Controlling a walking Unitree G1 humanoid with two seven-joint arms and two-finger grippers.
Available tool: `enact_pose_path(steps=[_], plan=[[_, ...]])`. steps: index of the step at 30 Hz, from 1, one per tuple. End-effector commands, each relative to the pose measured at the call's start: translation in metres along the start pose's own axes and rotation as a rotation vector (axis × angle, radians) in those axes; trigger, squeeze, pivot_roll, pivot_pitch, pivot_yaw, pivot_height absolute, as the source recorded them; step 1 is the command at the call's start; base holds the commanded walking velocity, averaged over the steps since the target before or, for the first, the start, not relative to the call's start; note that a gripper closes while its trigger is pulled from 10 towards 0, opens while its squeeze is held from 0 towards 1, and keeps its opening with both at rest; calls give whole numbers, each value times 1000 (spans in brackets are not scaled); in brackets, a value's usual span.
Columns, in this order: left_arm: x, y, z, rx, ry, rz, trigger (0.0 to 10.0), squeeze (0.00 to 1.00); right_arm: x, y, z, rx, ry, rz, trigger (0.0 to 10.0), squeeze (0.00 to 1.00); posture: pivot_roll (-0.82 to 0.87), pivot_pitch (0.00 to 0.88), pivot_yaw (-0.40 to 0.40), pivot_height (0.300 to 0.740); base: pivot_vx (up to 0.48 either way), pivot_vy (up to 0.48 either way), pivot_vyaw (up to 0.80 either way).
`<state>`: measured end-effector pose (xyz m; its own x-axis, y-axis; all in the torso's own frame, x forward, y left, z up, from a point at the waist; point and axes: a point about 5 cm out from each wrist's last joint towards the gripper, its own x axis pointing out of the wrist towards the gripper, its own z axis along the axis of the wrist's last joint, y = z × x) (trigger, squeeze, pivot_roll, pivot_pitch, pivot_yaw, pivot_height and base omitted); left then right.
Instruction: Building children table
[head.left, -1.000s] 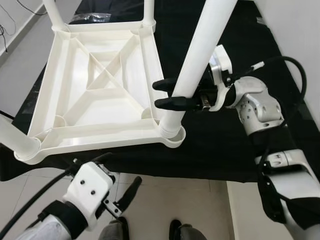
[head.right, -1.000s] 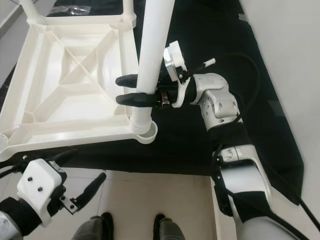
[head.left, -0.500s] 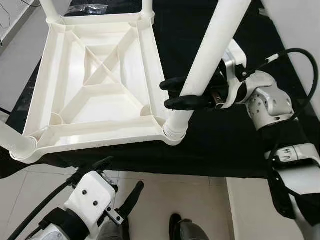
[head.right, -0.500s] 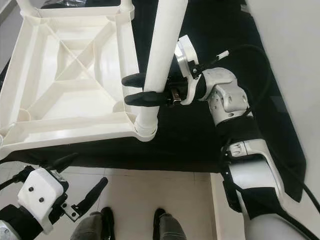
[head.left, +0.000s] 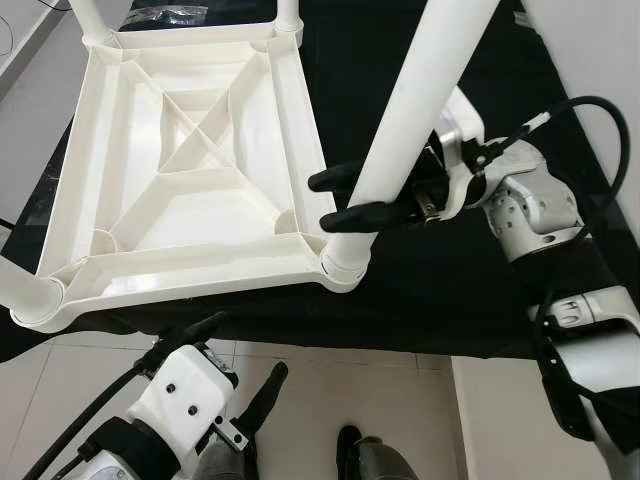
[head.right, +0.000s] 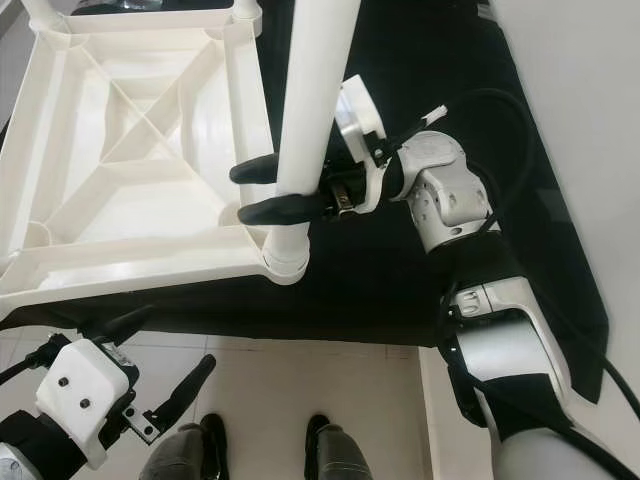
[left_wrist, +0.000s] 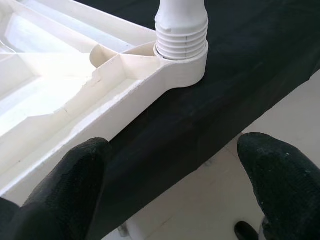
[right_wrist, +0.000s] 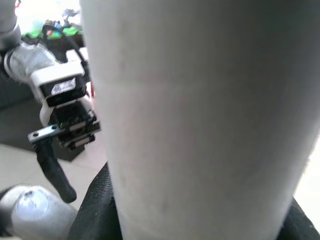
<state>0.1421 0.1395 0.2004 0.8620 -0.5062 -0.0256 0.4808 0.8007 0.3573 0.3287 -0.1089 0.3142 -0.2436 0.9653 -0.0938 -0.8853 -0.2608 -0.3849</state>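
Here the upturned white plastic children's table lies on the black-covered tabletop, and the right hand pinches the long white tubular leg standing in its near corner socket — threads exposed, so it may cross-thread or topple. The left hand hovers spread below that corner. The ribbed compartments hold nothing.

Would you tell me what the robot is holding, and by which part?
The right gripper clasps the white table leg low on its shaft, above the threaded end; the left gripper holds nothing.

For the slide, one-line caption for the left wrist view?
Open left gripper hovers before the white plastic table leg's threaded end seated in the upturned tabletop's corner socket.
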Motion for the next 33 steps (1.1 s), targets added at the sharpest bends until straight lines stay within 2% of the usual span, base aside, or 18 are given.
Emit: enact_pose_path(steps=[1, 8, 12, 14, 20, 33], plan=[[-2, -4, -1, -13, 3, -14, 10000, 0, 9, 10, -28, 96, 57, 51, 10000, 0, 73, 383, -82, 740, 0, 0, 0], [-2, -5, -1, -14, 1, -15, 10000, 0, 9, 3, -30, 137, 54, -6, 10000, 0, 68, 377, -84, 740, 0, 0, 0], [-1, -6, -1, -14, 3, -14, 10000, 0, 10, -4, -33, 185, 54, -111, 10000, 0, 63, 371, -83, 740, 0, 0, 0], [-1, -6, -1, -14, 3, -14, 10000, 0, 10, -4, -33, 185, 54, -111, 10000, 0, 63, 371, -83, 740, 0, 0, 0], [-1, -7, -1, -12, 4, -13, 10000, 0, 7, -10, -35, 177, 94, -236, 10000, 0, 56, 357, -85, 740, 0, 0, 0], [1, -6, 0, -7, 1, -11, 10000, 0, 3, 6, -37, 175, 117, -303, 10000, 0, 49, 358, -79, 740, 0, 0, 0]])
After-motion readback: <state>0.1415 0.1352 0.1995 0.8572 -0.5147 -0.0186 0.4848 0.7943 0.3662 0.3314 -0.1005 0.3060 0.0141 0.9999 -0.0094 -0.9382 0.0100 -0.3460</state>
